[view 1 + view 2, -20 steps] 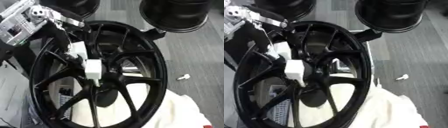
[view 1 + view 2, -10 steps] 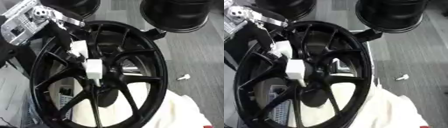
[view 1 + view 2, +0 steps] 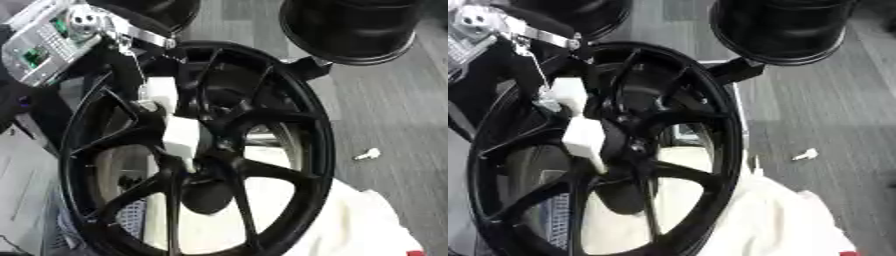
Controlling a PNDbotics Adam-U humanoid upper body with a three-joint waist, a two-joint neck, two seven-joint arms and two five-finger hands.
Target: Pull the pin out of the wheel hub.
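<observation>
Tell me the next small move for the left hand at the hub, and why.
Probably draw the left hand straight back from the hub, along the pin's line. Its white fingers sit right at the centre of the black wheel, where the spokes meet. Whether the pin is gripped is unclear.

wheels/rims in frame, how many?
3: the spoked black wheel centre, a dark rim top right, and another at the top left edge, mostly cropped. More may sit outside view.

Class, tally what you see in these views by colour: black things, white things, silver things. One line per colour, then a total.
Black: 3, the spoked wheel and two round drums.
White: 4, the cloth, a small floor piece and two blocks by the wheel's centre.
Silver: 1, the left hand.
Total: 8
</observation>
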